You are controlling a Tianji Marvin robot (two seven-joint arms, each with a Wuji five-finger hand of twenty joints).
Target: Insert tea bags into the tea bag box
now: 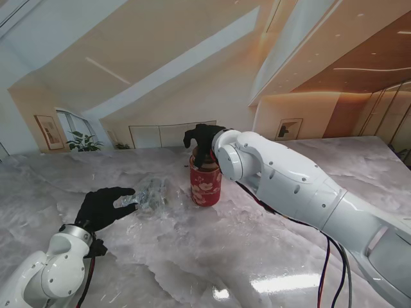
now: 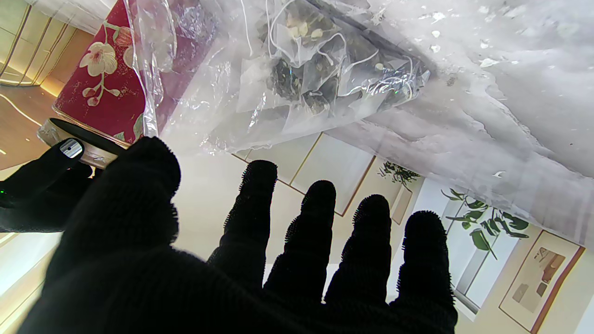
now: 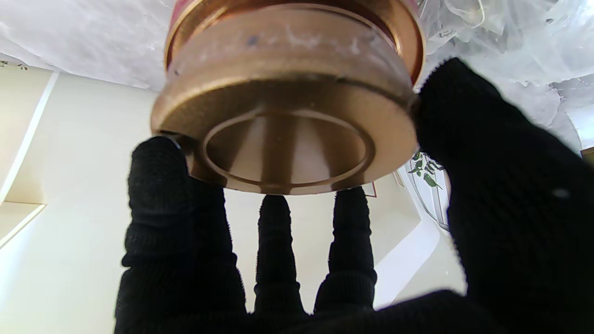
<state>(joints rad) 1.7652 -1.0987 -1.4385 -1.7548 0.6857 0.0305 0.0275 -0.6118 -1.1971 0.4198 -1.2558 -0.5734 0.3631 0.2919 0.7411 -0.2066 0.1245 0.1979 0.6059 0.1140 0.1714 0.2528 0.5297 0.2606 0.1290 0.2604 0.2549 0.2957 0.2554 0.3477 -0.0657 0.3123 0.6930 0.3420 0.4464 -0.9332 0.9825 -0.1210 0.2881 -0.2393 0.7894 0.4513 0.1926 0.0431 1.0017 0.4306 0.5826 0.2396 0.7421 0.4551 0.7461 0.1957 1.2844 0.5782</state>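
Stand view: the red floral tea bag box (image 1: 205,185) stands upright at the table's (image 1: 257,256) centre, its copper lid (image 3: 285,120) gripped from above by the right hand (image 1: 203,144), fingers (image 3: 158,185) and thumb clamped round the rim. At the box's nine o'clock lies a clear plastic bag of tea bags (image 1: 149,196); the left hand (image 1: 103,206) lies beside it, fingers spread, holding nothing.
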